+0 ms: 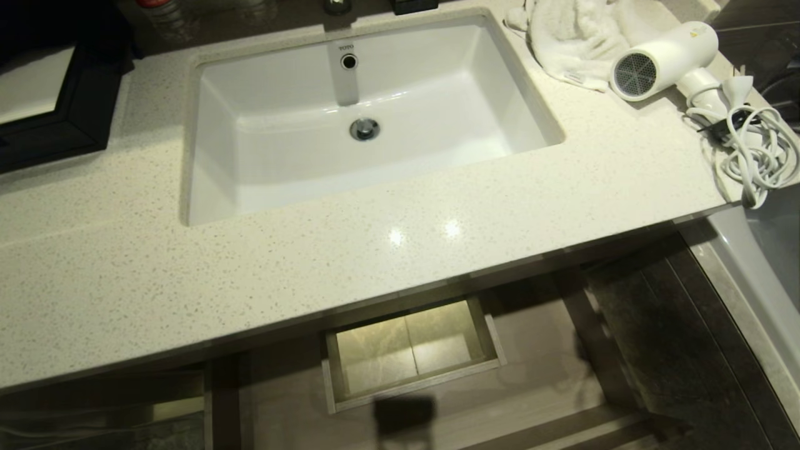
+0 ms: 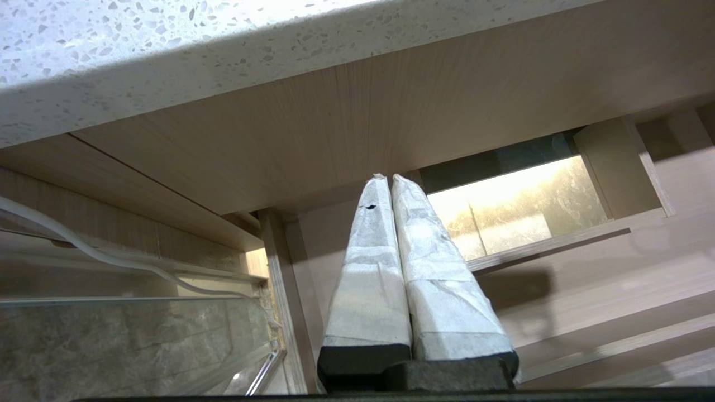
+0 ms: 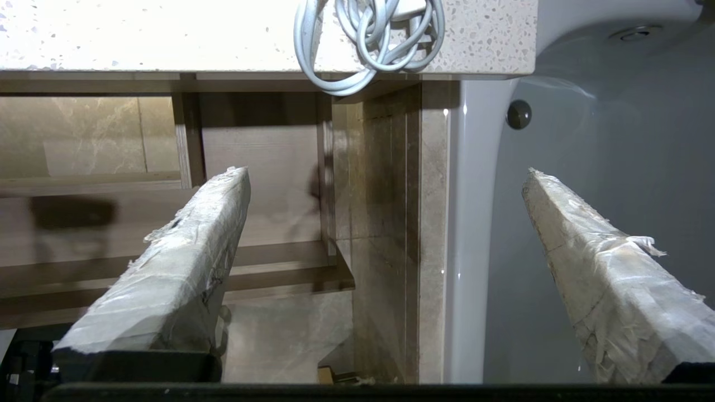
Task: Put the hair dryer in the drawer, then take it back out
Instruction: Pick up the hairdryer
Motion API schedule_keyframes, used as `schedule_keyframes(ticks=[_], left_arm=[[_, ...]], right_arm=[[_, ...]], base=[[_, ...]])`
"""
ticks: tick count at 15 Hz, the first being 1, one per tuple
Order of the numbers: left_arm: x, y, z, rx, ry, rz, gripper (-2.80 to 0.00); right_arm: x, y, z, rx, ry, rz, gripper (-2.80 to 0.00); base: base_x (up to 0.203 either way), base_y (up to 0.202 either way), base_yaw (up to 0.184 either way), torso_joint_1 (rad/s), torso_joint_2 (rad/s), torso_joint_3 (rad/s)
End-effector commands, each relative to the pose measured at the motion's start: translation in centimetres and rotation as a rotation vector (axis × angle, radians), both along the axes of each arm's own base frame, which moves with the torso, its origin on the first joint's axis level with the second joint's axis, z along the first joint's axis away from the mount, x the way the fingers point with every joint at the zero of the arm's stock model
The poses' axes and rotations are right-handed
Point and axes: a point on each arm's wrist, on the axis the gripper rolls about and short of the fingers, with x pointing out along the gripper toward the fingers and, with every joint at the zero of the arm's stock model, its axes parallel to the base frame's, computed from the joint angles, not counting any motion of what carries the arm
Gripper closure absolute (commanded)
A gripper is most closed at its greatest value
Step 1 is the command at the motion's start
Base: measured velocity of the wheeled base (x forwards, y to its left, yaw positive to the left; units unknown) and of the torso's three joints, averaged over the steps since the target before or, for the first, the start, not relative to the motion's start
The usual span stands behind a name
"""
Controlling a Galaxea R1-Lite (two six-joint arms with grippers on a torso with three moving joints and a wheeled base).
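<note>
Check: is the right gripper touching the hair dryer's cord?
Apart. The right wrist view shows the open right gripper below the counter edge, a clear gap beneath the cord hanging over it.

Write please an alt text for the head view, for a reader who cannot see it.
A white hair dryer lies at the counter's far right corner, beside a white towel, its cord hanging over the edge. A white sink fills the middle; below, the drawer stands open.

Bright overhead light, dark below.
Two glare spots shine on the speckled cream stone countertop [image 1: 400, 250]; deep shadow fills the space beneath it.
</note>
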Motion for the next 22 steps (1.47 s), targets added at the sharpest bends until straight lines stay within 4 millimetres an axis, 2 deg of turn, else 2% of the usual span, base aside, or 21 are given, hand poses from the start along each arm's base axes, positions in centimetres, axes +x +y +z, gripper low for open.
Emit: schedule_keyframes(ticks=[1,14,19,22], left_arm=[[0.00,0.00,-0.01,0.000,0.000,0.001,0.00],[0.00,0.00,-0.01,0.001,0.000,0.001,0.00],[0.00,0.00,-0.01,0.001,0.000,0.000,0.00],[0.00,0.00,-0.01,0.001,0.000,0.000,0.00]], right_arm=[[-0.08,0.03,-0.03,0.000,0.003,0.002,-2.80],[-0.46,0.22,-0.33,-0.001,0.004,0.005,-2.80],[-0.44,0.21,-0.35,0.000,0.004,0.003,-2.80],[-0.45,0.20,-0.41,0.000,0.006,0.002,-2.80]], base=[[0.000,0.000,0.000,0.000,0.00,0.000],[0.000,0.000,0.000,0.000,0.00,0.000],[-0.150,0.122,0.007,0.002,0.01,0.002],[-0.040,0.056,0.011,-0.005,0.00,0.004]])
